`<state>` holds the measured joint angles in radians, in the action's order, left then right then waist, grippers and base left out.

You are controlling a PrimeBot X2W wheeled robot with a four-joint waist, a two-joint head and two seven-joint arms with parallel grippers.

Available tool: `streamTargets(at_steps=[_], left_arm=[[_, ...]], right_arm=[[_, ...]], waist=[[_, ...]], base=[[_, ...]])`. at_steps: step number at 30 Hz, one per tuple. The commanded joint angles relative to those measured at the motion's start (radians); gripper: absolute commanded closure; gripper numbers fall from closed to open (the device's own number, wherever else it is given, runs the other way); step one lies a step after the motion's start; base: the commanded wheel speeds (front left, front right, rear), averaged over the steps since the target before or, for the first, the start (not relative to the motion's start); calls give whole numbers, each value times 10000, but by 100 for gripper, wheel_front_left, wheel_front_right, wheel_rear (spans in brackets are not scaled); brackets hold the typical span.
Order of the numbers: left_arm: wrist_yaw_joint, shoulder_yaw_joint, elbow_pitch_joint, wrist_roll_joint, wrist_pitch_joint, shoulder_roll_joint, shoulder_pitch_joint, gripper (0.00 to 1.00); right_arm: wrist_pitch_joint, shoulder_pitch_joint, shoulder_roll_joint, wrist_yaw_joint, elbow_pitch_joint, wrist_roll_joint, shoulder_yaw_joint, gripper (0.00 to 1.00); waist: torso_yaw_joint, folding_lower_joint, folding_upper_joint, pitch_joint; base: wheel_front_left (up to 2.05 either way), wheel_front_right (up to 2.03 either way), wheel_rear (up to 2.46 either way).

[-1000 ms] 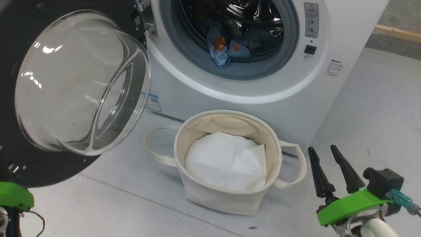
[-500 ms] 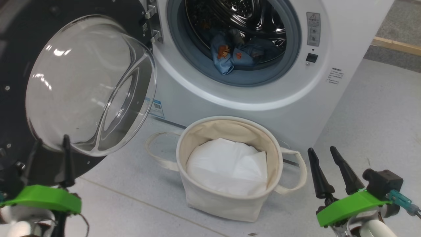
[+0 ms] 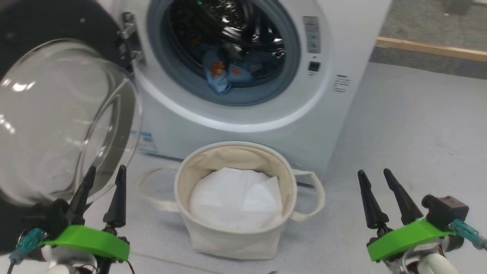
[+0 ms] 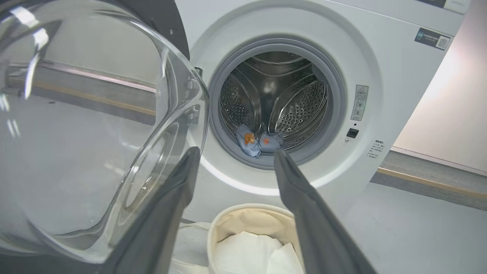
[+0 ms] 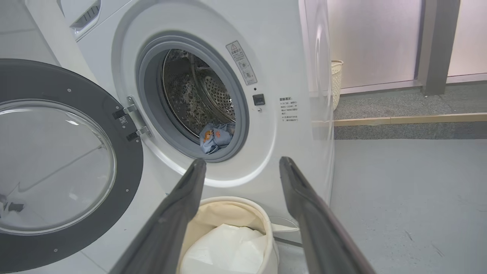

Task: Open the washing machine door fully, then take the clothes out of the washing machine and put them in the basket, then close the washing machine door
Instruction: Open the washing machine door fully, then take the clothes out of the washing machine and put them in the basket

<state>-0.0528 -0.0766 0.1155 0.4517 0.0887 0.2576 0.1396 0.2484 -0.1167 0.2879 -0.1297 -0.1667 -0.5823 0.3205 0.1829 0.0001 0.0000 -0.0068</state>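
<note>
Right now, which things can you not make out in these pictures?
- How many clothes: bunched low in the drum, head view.
- The basket bottom: covered by the white liner, head view.
- The washing machine door: left side cut off by the head view's edge.
- The warning label text: too small, all views.

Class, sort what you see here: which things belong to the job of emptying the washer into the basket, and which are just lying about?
Belong to the job:
washing machine
washing machine door, swung open
clothes, in the drum
basket, on the floor in front

Just lying about:
pale woven bin, by the far wall
wooden strip, along the floor
</note>
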Motion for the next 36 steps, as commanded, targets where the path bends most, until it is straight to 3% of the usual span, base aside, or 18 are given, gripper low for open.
streamTargets(at_steps=[1, 8, 15, 36], left_arm=[[4, 403, -365, -33, 48, 203, 361, 0], [-29, 482, -144, 27, 284, 314, 290, 0], [-78, 594, 187, 136, 584, 400, 268, 0], [39, 534, 278, 167, 834, 517, 219, 0]], right_arm=[[129, -124, 106, -10, 340, -21, 63, 0], [31, -232, 269, -10, 346, -18, -145, 0], [-113, -324, 434, -10, 370, 45, -502, 0], [-461, -106, 458, -10, 665, 228, -930, 0]], waist=[[-462, -1, 0, -76], [-1525, -1, 0, -81], [-2127, -1, 0, -44], [-1984, -1, 0, -35]], base=[[0, 0, 0], [0, 0, 0], [0, 0, 0], [0, 0, 0]])
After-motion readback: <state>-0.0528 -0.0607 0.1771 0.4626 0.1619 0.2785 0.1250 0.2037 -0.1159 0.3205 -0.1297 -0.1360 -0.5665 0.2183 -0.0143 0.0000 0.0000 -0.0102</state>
